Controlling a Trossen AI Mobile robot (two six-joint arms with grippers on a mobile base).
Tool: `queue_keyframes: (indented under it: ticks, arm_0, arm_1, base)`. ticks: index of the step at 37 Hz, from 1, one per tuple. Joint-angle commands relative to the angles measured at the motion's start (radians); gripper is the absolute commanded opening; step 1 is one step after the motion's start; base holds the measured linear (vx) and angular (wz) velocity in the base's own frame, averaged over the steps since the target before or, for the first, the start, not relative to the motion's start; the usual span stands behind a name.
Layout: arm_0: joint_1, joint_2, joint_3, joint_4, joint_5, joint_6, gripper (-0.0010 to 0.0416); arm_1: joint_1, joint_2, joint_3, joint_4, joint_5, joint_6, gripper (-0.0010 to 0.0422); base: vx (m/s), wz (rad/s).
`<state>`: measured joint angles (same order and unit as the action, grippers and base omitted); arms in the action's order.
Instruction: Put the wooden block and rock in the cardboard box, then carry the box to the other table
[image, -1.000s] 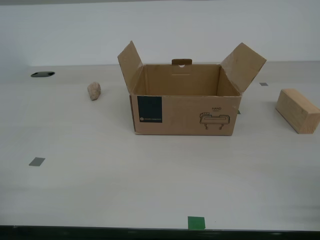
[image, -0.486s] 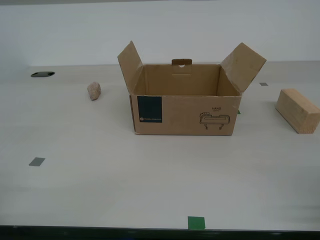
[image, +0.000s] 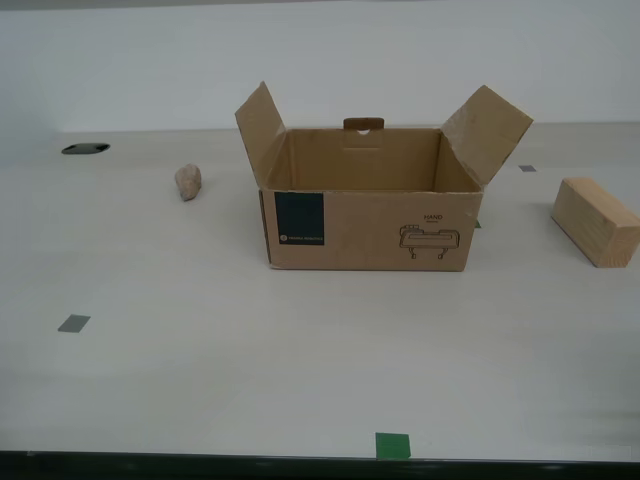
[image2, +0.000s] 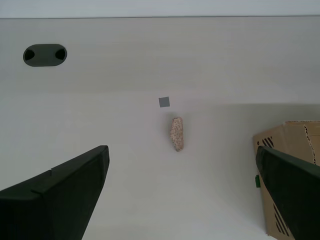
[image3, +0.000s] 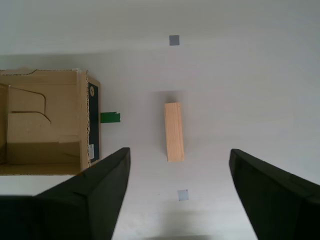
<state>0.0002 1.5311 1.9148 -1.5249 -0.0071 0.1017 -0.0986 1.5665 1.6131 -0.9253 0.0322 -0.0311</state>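
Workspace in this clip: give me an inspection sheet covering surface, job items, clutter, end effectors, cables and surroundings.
Surface: smooth off-white tabletop with grey and green tape squares and a dark oval hole.
Job's things: cardboard box upright, flaps open, nothing seen inside; rock on the table on the exterior view's left of the box, apart from it; wooden block lying on the exterior view's right, apart from the box.
Clutter: nothing seen.
End effectors: my first gripper open above the wooden block; my second gripper open above the rock; neither touches anything.
Cables: nothing seen.
Surroundings: plain pale wall behind the table.
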Motion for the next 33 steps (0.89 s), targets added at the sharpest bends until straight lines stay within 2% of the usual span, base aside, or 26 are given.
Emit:
queue_keyframes:
  ticks: [1, 5, 9, 12, 15, 20, 24, 29, 33]
  arm_0:
    - [0.001, -0.001, 0.001, -0.001, 0.000, -0.002, 0.0351]
    - [0.001, -0.001, 0.001, 0.002, 0.000, -0.029, 0.0411]
    - [0.001, -0.001, 0.001, 0.003, 0.000, -0.035, 0.0374]
    - [0.001, -0.001, 0.001, 0.003, 0.000, -0.035, 0.0362]
    - [0.001, -0.001, 0.001, 0.002, 0.000, -0.035, 0.0368]
    - [0.001, -0.001, 0.001, 0.002, 0.000, -0.036, 0.0407]
    - [0.001, -0.001, 0.001, 0.001, 0.000, -0.035, 0.0390]
    - [0.001, -0.001, 0.001, -0.002, -0.002, -0.035, 0.0404]
    - [0.001, -0.001, 0.001, -0.002, -0.002, -0.035, 0.0397]
  arm_1:
    - [-0.001, 0.000, 0.001, 0.000, 0.004, -0.003, 0.0379]
    - [0.000, 0.000, 0.001, 0.000, 0.004, -0.003, 0.0373]
    - [-0.001, 0.000, 0.001, -0.001, 0.004, -0.003, 0.0383]
    - [-0.001, 0.000, 0.001, -0.001, 0.004, -0.003, 0.0398]
    - [-0.001, 0.000, 0.001, 0.000, 0.004, -0.005, 0.0400]
    - [-0.001, 0.000, 0.001, -0.001, 0.004, -0.014, 0.0395]
    - [-0.001, 0.000, 0.001, -0.005, 0.004, -0.013, 0.0403]
    - [-0.001, 0.000, 0.001, -0.011, 0.004, -0.013, 0.0399]
    - [-0.001, 0.000, 0.001, -0.011, 0.004, -0.014, 0.0400]
  base:
    - [0.000, 0.000]
    - [0.000, 0.000]
    - [0.000, 0.000]
    - [0.000, 0.000]
    - [0.000, 0.000]
    - [0.000, 0.000]
    - [0.000, 0.000]
    - [0.000, 0.000]
    - [0.000, 0.000]
